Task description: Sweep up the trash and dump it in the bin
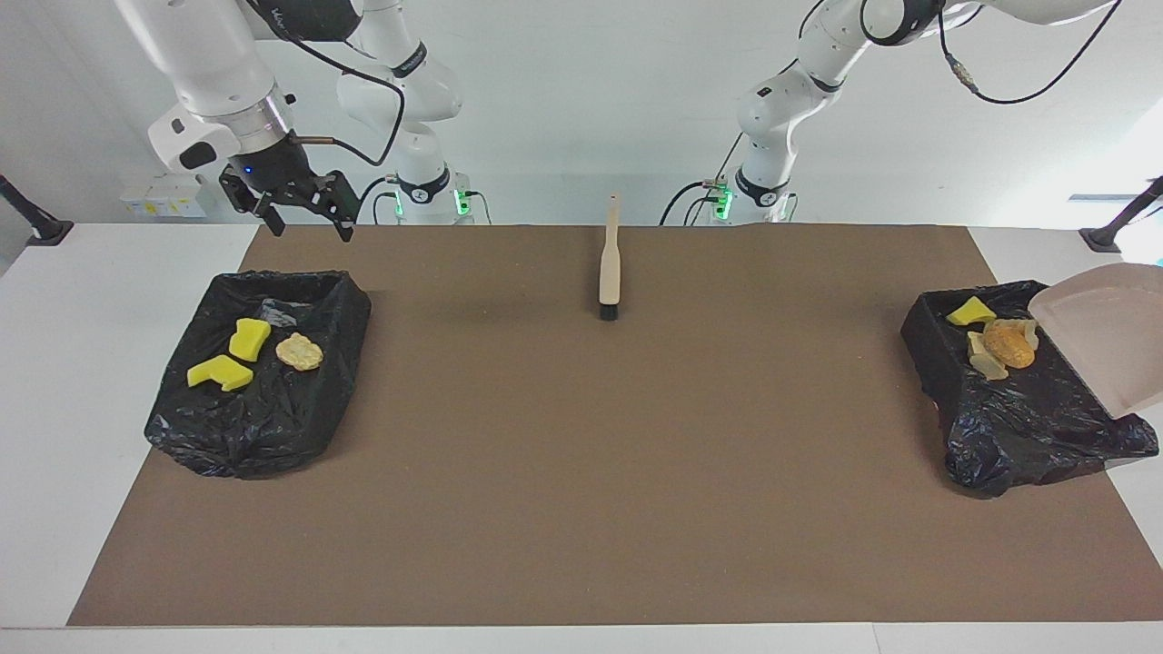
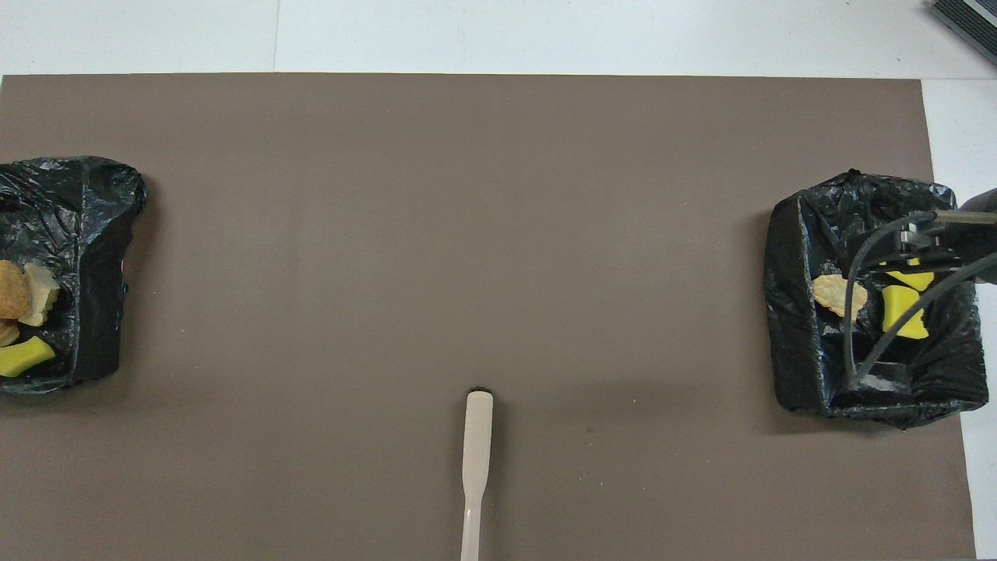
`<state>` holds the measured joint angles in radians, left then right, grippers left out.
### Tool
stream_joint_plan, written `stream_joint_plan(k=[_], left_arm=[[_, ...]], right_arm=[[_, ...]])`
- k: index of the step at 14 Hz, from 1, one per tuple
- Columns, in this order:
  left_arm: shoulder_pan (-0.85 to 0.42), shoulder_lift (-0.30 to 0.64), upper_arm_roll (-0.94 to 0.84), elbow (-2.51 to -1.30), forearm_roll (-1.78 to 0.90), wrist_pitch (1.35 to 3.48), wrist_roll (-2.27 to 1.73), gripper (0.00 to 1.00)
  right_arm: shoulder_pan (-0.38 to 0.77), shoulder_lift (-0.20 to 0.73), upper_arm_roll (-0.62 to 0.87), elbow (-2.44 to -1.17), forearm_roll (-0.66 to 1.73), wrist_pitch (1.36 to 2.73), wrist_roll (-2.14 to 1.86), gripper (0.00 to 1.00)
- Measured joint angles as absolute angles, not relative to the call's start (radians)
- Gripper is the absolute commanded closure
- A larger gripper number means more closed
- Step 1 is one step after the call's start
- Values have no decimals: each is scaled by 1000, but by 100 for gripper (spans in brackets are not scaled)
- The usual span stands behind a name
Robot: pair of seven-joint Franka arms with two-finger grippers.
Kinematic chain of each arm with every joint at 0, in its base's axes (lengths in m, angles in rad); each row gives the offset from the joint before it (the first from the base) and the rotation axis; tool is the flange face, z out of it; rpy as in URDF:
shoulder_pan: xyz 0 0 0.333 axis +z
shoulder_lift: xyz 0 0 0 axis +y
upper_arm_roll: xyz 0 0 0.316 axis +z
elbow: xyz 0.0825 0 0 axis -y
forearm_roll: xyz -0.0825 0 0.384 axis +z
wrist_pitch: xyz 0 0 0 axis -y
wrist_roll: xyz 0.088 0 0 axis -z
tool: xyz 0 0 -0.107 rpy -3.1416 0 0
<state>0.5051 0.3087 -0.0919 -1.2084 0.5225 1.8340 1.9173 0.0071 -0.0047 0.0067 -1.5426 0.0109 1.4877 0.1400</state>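
The trash lies in two black-lined bins. The bin (image 1: 263,436) at the right arm's end holds two yellow sponge chunks (image 1: 248,339) and a golden pastry lump (image 1: 299,351). The bin (image 1: 1027,427) at the left arm's end holds a yellow sponge chunk (image 1: 970,312), a brown bread lump (image 1: 1008,345) and pale scraps. A beige dustpan (image 1: 1104,336) hangs tilted over that bin; what holds it is out of view. My right gripper (image 1: 309,218) is open and empty, up over the robots' edge of its bin. My left gripper is out of view.
The beige brush (image 1: 610,263) with black bristles lies on the brown mat (image 1: 581,472) midway between the bins, close to the robots; it also shows in the overhead view (image 2: 476,460). White table borders the mat.
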Motion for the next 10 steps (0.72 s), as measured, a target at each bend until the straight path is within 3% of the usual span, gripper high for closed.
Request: stream_joint_plan(k=[10], left_arm=[[375,274,-116,-1222,307,1802,1896,100]], right_arm=[[9,-5,10,-1544,14,1488,140,0]])
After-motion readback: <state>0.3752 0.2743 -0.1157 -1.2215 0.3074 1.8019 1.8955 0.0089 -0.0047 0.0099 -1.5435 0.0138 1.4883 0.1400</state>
